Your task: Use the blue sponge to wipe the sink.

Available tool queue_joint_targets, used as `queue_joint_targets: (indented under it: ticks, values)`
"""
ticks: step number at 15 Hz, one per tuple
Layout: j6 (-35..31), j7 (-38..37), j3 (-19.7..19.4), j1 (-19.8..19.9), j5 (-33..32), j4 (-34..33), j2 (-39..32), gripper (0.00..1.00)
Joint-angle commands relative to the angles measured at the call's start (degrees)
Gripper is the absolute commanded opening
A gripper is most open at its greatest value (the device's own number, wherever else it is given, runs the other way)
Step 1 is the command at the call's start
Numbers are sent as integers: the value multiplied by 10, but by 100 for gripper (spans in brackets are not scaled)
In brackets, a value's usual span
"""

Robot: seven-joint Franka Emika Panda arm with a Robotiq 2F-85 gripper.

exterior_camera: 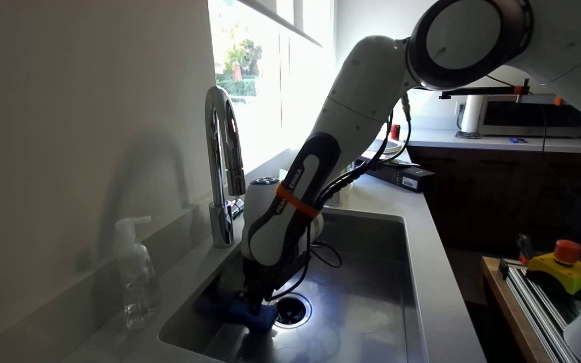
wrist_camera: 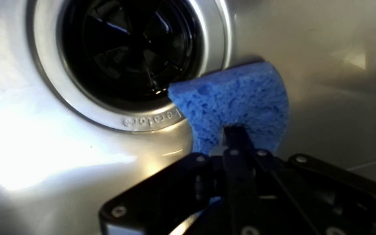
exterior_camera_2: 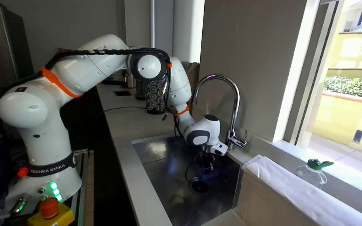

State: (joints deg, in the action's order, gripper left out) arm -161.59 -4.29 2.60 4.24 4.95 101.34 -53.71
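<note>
Grey rectangular stainless-steel sink (exterior_camera: pixel 371 302): you have one, with one tall, arched chrome faucet (exterior_camera: pixel 217 181) beside it. Your single black jointed tool (wrist_camera: pixel 229 138) reaches inside, near one round metal-rimmed drain (wrist_camera: pixel 132 55), pinching one porous bright-blue sponge (wrist_camera: pixel 240 94) whose corner overlaps the drain's rim in the wrist view.

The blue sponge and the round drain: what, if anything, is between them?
No bare stretch shows: in the wrist view, the blue sponge's corner overlaps the drain's metal rim. Whether they touch is hard to tell.
</note>
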Motion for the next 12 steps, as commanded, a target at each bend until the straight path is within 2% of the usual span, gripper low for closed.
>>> queue_joint_targets:
  ticks: [1,12]
  values:
    - [6,-27,-33,-12,10,-44,-39,0]
    - [16,-99,-84,-13,24,-71,-53,0]
